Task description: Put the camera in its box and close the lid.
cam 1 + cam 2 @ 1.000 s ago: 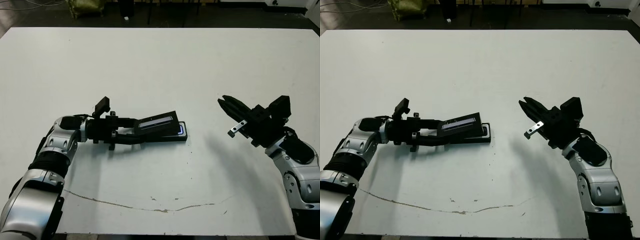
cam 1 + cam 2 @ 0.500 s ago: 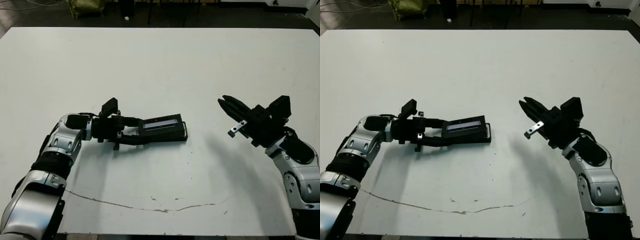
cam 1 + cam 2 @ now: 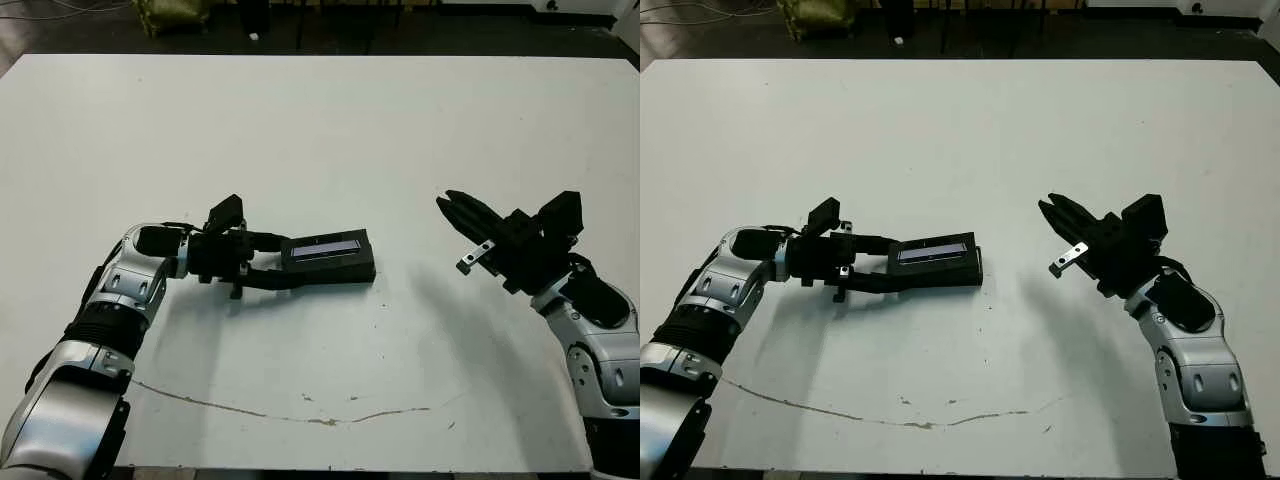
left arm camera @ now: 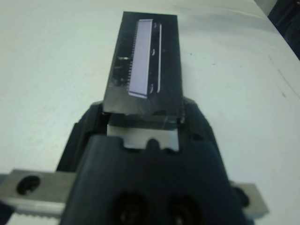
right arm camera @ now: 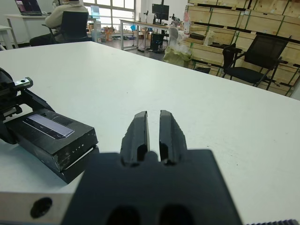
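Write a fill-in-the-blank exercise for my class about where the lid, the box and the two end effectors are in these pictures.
1. The lid with the silvery strip lies on top of the ____.
2. The ____ end effector is at the lid's near end.
3. The right end effector hangs over the white table, holding ____.
4. The right end effector's fingers are ____.

Missing words: box; left; nothing; shut

The white surface [image 3: 320, 130] fills most of the frame, a thin crack [image 3: 300, 405] along its lower part. Upper right, stacked cardboard boxes [image 5: 243, 21] behind a black office chair [image 5: 262, 56]. Upper left, a seated person [image 5: 65, 16] by bright windows [image 5: 115, 4].
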